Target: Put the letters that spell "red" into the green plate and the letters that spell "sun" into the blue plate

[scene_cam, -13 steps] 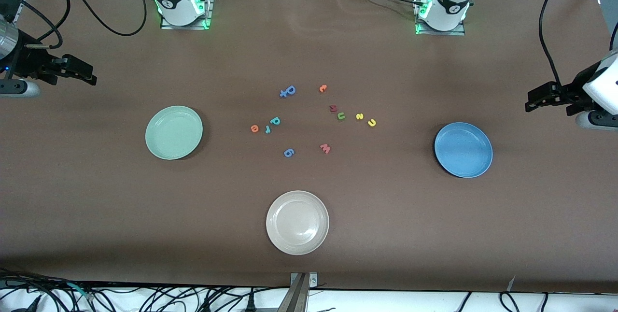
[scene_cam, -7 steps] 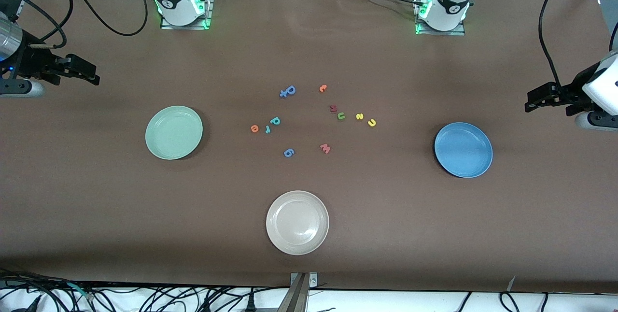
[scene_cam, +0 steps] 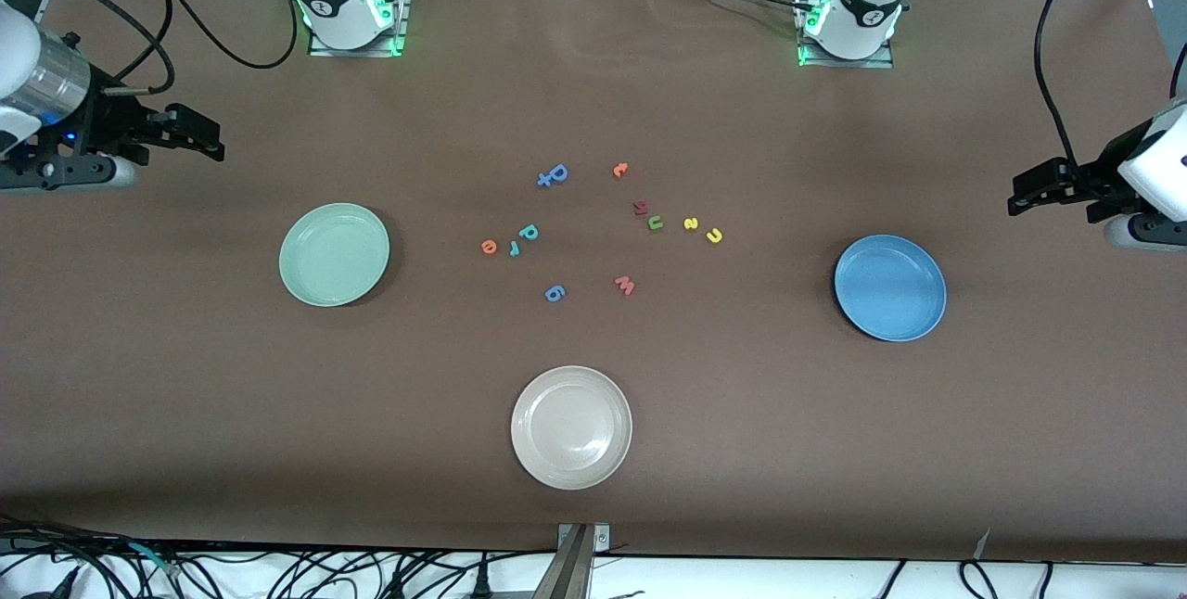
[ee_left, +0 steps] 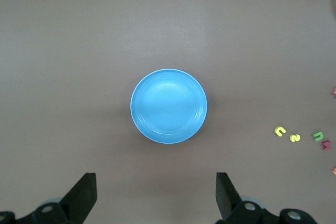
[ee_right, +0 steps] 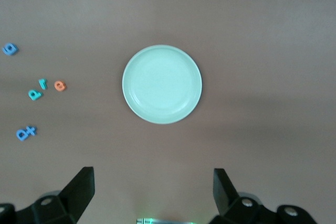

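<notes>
Tabletop (scene_cam: pixel 835 451): I see brown cover, three plates ringing a central scatter of letters.
Green plate (scene_cam: pixel 334 254): toward the right arm's end, bare, so "red" goes there.
Blue plate (scene_cam: pixel 890 287): toward the left arm's end, bare, for "sun".
White plate (scene_cam: pixel 571 427): nearest the camera, not needed.
Right pincer (scene_cam: pixel 199 140): jaws wide, holding nothing, over bare tabletop near the green plate.
Left pincer (scene_cam: pixel 1029 194): jaws wide, empty, waiting by the blue plate.
"red" letters (scene_cam: pixel 529 233): all on the tabletop, between the plates, toward green.
"sun" letters (scene_cam: pixel 691 224): on the tabletop, toward blue.
</notes>
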